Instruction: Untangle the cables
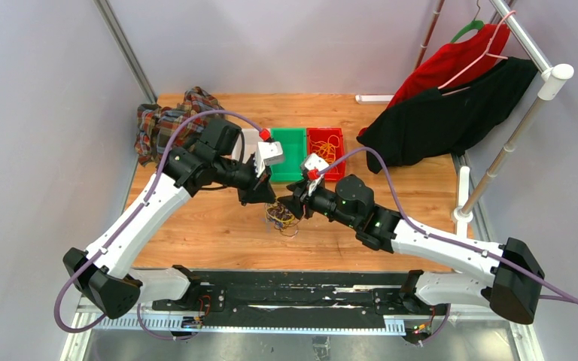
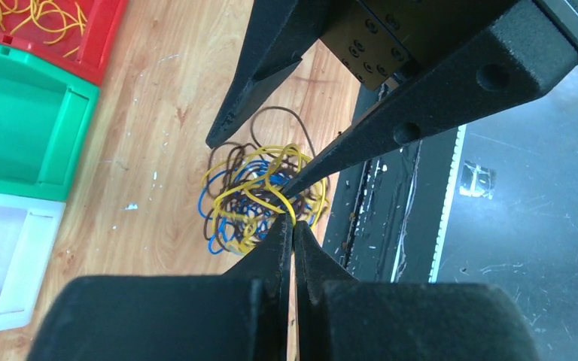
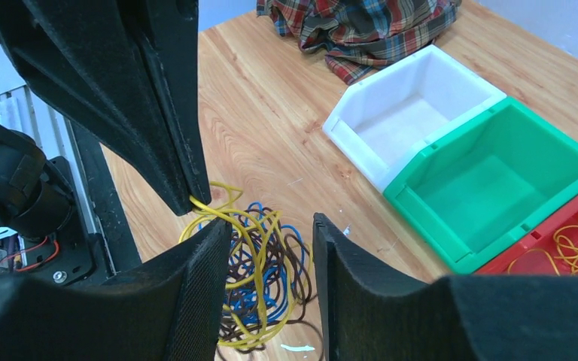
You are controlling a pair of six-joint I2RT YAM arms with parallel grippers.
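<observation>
The cables [image 1: 282, 216] are a fist-sized tangle of yellow, blue and dark brown loops hanging from my left gripper above the wooden table, also seen in the left wrist view [image 2: 260, 199] and the right wrist view [image 3: 263, 286]. My left gripper [image 2: 293, 226] is shut, pinching a yellow strand at the top of the tangle; it sits just left of the bunch [image 1: 260, 197]. My right gripper [image 3: 269, 229] is open, its fingers straddling the tangle from the right side [image 1: 295, 207], with several strands running between them. The two grippers' tips nearly touch above the bunch.
Behind the tangle stand a white bin [image 1: 247, 141], a green bin [image 1: 287, 154] and a red bin [image 1: 325, 162] holding yellow loops. A plaid cloth [image 1: 169, 124] lies at the back left. Dark and red clothes [image 1: 451, 105] hang at the right. A black rail [image 1: 293, 289] lines the near edge.
</observation>
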